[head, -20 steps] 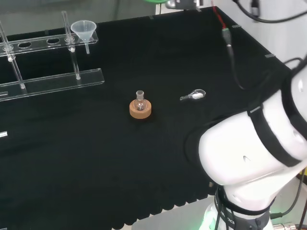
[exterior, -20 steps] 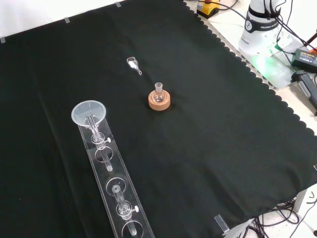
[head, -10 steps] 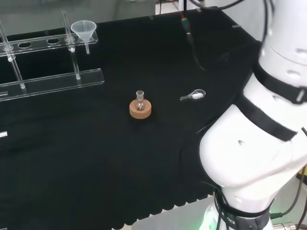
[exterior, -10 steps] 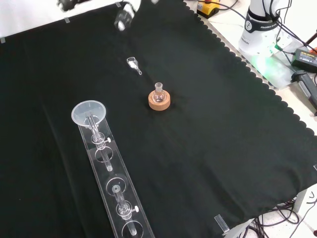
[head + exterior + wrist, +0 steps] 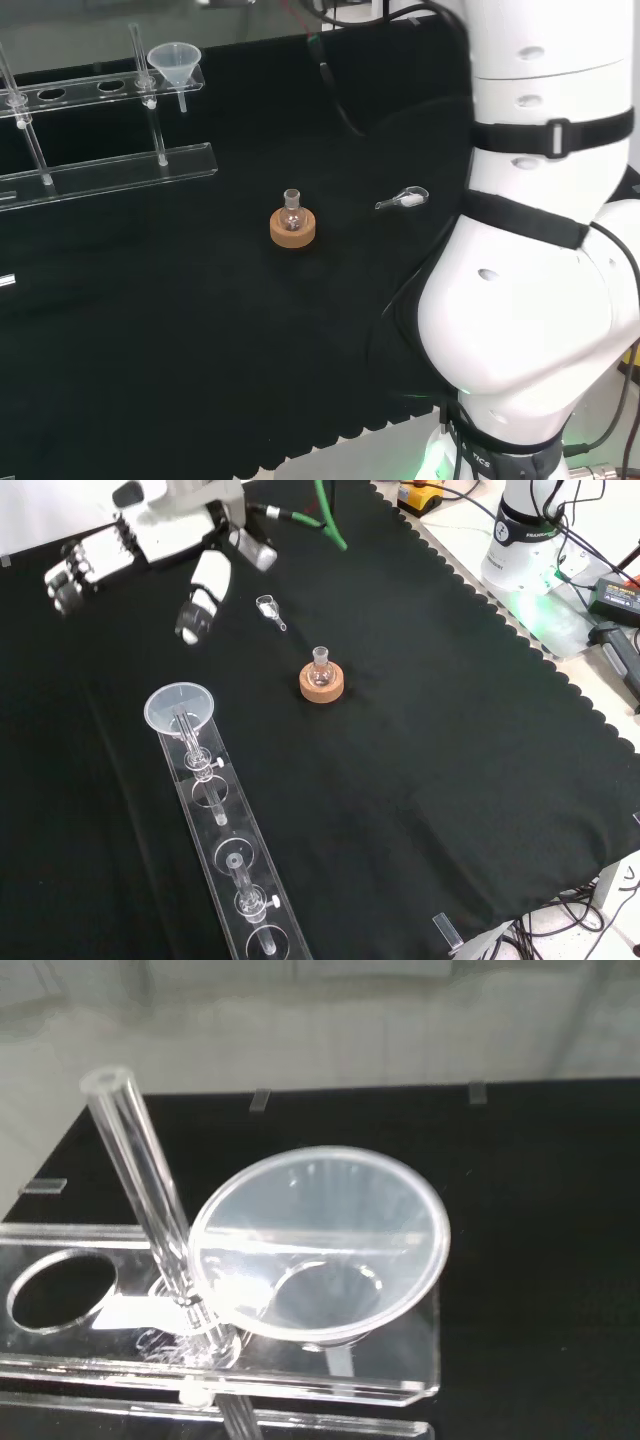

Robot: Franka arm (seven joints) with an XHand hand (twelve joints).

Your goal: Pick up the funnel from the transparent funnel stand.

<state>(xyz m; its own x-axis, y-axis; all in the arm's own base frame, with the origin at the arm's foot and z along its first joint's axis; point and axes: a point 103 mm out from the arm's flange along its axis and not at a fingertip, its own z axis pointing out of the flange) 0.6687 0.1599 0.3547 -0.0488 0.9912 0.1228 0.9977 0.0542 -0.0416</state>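
A clear funnel (image 5: pixel 174 60) sits in the end hole of the transparent stand (image 5: pixel 100 172) at the far left of the head view. In the front view the funnel (image 5: pixel 180 706) is at the upper end of the stand (image 5: pixel 232 852), which runs toward the bottom edge. The black and white hand (image 5: pixel 165 532) hovers above and a little beyond it, open, its fingers (image 5: pixel 78 566) stretched left and the thumb (image 5: pixel 201 598) pointing down at the cloth. Nothing is held. The wrist view looks into the funnel (image 5: pixel 320 1245) beside an upright rod (image 5: pixel 150 1195).
A small round flask on a cork ring (image 5: pixel 292 226) (image 5: pixel 322 681) stands mid-cloth, with a small glass piece (image 5: pixel 404 198) (image 5: pixel 268 607) lying beyond it. The arm's white links (image 5: pixel 540 250) stand at the right of the head view. The cloth's scalloped edge (image 5: pixel 520 630) runs down the front view's right.
The hand has come in from the top of the front view and moved left and down toward the funnel. In the head view the arm's links have swung upright. Nothing on the cloth has moved.
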